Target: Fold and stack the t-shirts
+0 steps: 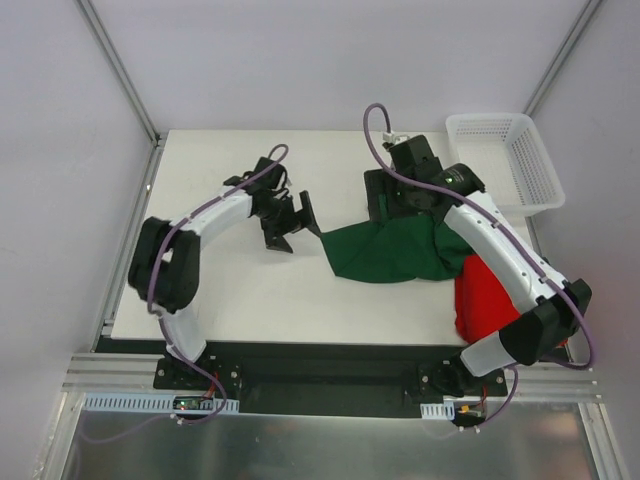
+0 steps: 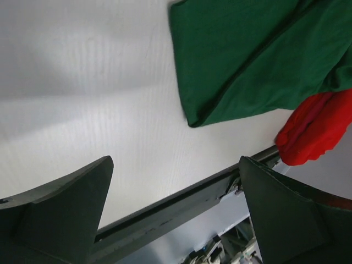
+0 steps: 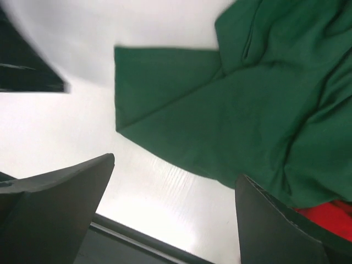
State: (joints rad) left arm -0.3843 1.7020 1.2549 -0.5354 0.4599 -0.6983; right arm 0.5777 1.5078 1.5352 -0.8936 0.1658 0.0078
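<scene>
- Flattening the crumpled dark green cotton t-shirt looks to be the step in hand. It lies loosely heaped right of centre on the white worktop, with one flat corner reaching out to the left.
- The left fingers stand apart and hold nothing, hovering just left of that flat corner.
- The right fingers are likewise apart and empty, above the shirt's far edge.
- A bunched bright red t-shirt sits at the near right, touching the green shirt's near right side and partly under the right arm.
- A white plastic mesh basket stands at the far right corner, apart from both shirts.
- To do this well, each pair of fingers should probably pinch a single layer at opposite edges, the left on the flat corner and the right on the rumpled right side. They can then draw apart until the cloth lies smooth, before any fold.
- Gripping well away from where the two shirts meet should keep the red cloth from being dragged along.
</scene>
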